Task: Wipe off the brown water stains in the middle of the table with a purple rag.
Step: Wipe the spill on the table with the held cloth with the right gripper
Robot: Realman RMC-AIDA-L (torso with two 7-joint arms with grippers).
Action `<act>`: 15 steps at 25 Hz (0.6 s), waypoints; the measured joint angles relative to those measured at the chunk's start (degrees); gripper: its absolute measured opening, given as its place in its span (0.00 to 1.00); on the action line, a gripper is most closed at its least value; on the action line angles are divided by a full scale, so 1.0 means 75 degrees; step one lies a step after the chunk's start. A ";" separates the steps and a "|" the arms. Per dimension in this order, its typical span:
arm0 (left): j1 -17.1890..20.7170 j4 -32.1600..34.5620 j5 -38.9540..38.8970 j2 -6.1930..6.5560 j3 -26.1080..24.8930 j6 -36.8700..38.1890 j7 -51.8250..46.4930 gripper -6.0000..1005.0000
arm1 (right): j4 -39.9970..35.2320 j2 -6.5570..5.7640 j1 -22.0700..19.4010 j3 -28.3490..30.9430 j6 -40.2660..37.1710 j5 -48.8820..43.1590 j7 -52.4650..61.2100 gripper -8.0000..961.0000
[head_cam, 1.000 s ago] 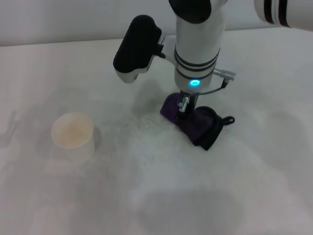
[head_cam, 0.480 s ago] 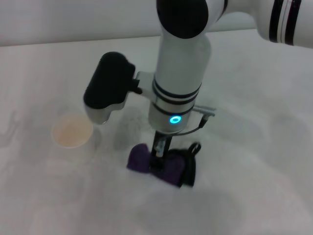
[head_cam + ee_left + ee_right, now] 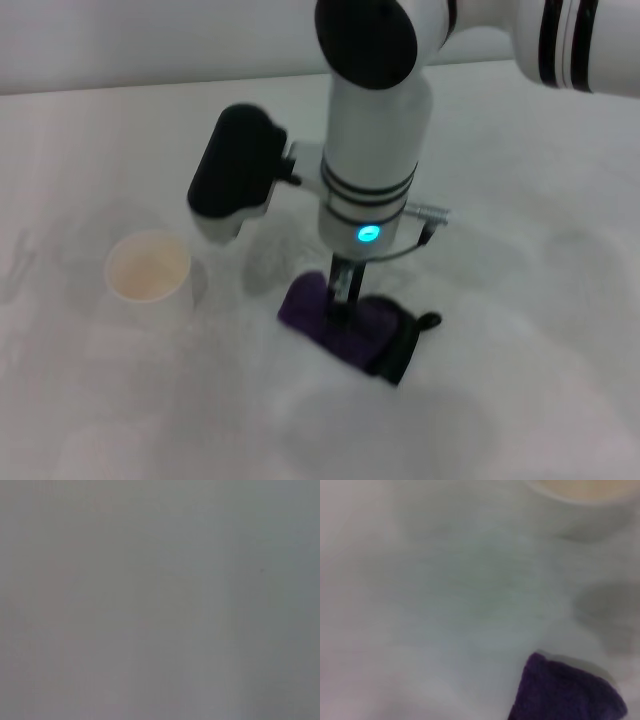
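Observation:
The purple rag (image 3: 372, 338) lies on the white table (image 3: 530, 310) near its middle, its black edging and loop at the right end. My right gripper (image 3: 342, 306) comes straight down from above and is shut on the rag's top, pressing it to the tabletop. A corner of the purple rag (image 3: 565, 695) also shows in the right wrist view. No brown water stains are visible; they may be hidden under the rag or the arm. My left gripper is out of view, and the left wrist view shows only plain grey.
A white paper cup (image 3: 150, 272) stands to the left of the rag, and its rim (image 3: 580, 495) shows in the right wrist view. The right arm's black wrist camera housing (image 3: 235, 175) hangs between cup and rag.
The right gripper dragged the rag toward the table's front and to the left, then back slightly to the right and away. The cup has not moved.

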 joint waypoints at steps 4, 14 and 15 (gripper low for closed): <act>0.0036 0.0000 -0.0038 0.0000 0.0000 -0.0005 0.0009 0.85 | 0.0323 -0.0001 0.0021 0.0500 -0.0017 -0.0964 0.0223 0.12; 0.0019 0.0013 -0.0052 0.0011 0.0000 -0.0015 0.0027 0.85 | 0.1061 -0.0002 -0.0076 0.1280 -0.0073 -0.3111 0.0755 0.12; 0.0016 0.0022 -0.0052 0.0012 0.0000 -0.0015 0.0027 0.85 | 0.1064 0.0000 -0.0113 0.1279 -0.0089 -0.3119 0.0758 0.12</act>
